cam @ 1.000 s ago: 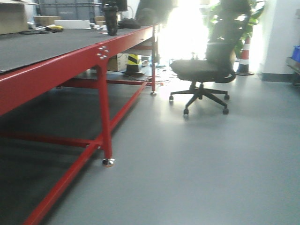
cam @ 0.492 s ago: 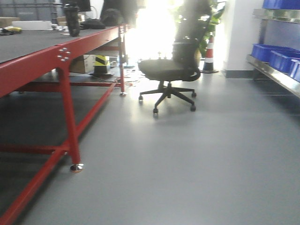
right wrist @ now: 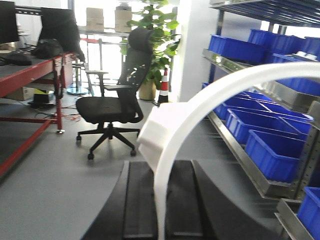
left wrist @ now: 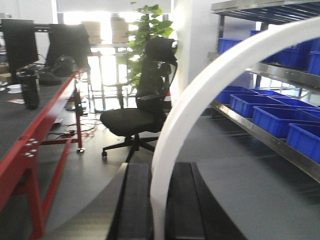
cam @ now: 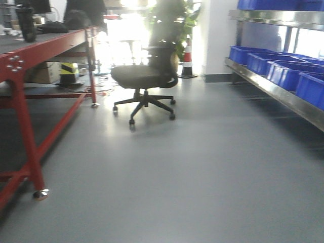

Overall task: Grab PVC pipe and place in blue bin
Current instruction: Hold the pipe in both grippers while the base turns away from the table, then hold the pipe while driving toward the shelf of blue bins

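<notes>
Right pincer (right wrist: 161, 170) clamps tabbed PVC pipe (right wrist: 200, 102).

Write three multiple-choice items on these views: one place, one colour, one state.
1. Where do the blue plastic bins stand?
A. on a wooden pallet
B. on the steel shelf
C. hung from the ceiling

2. What colour is the frame of the long metal table?
A. green
B. yellow
C. red

3. In the left wrist view, the white curved PVC pipe is:
A. gripped by the left gripper
B. lying in a bin
C. resting on a seat

Key:
1 B, the bins sit in a row on the shelf at right.
2 C, its legs and rails are red.
3 A, the pipe rises from between the two black fingers.
</notes>
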